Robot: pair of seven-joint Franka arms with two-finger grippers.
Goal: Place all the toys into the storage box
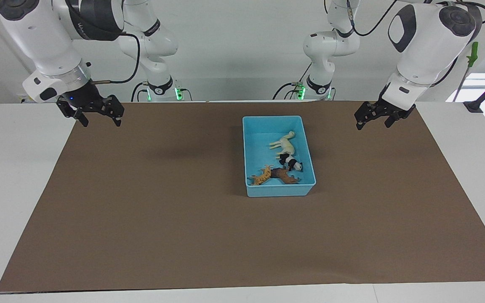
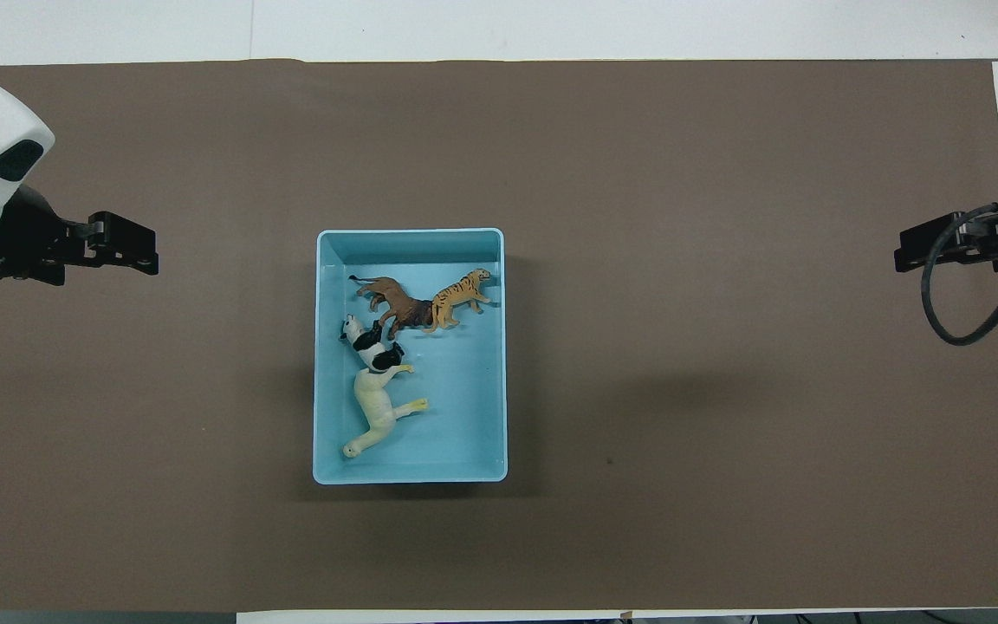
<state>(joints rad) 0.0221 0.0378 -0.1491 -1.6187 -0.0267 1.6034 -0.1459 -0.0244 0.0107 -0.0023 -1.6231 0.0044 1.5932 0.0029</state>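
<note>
From across the table, the light blue storage box sits on the brown mat with all four toys lying inside: cream horse, panda, brown animal and tiger. The right gripper hangs with fingers spread and empty over the mat's edge; the left gripper hangs likewise at its own end.

From above, the box holds the horse nearest the robots, the panda touching it, the brown animal and tiger farther. Both the left gripper and right gripper are well apart from the box.
</note>
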